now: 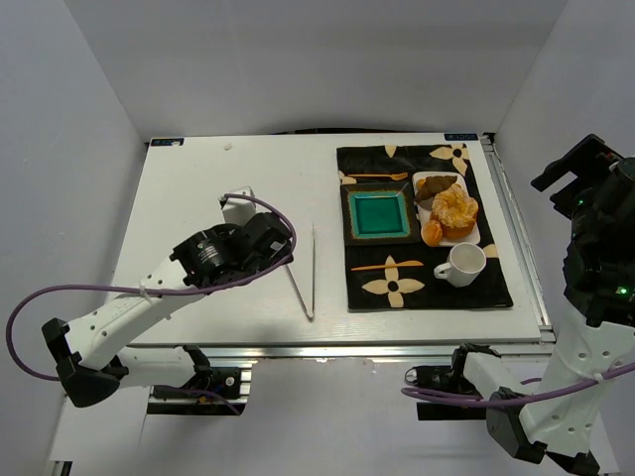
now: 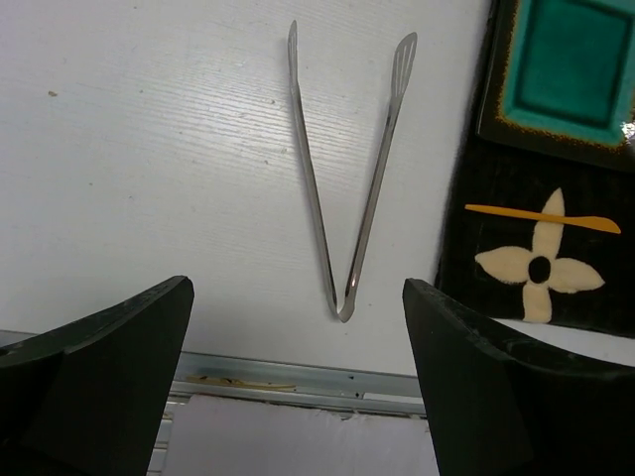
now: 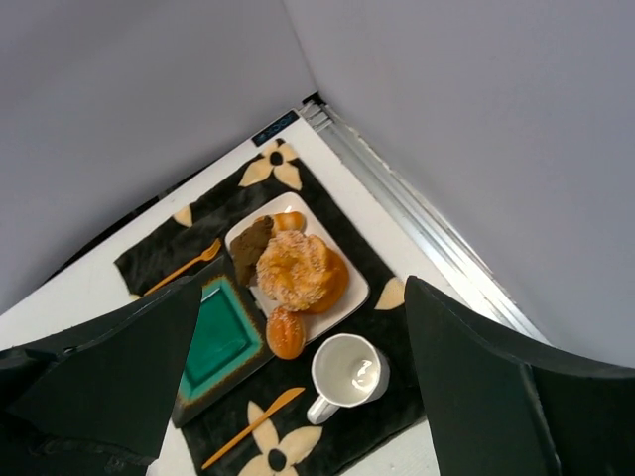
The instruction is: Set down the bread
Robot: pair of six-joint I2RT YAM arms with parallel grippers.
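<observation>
The bread [image 1: 433,232] is a small glossy orange-brown roll at the near-left corner of a white plate [image 1: 476,238], touching a large swirled pastry [image 1: 455,209]. It also shows in the right wrist view [image 3: 286,331]. My right gripper [image 1: 577,174] is open and empty, held high at the right, well above and away from the bread; its jaws [image 3: 304,288] frame the plate from above. My left gripper [image 1: 278,241] is open and empty, well above the white table beside metal tongs [image 1: 310,273]. In the left wrist view the jaws [image 2: 296,290] stand wide just short of the tongs' hinge [image 2: 343,309].
A black flowered mat [image 1: 496,288] holds a square teal dish [image 1: 377,213], a white mug [image 1: 461,264], an orange knife [image 1: 385,266] and an orange fork [image 1: 377,177]. A dark brown flat piece [image 1: 434,185] lies on the white plate. White walls stand on three sides.
</observation>
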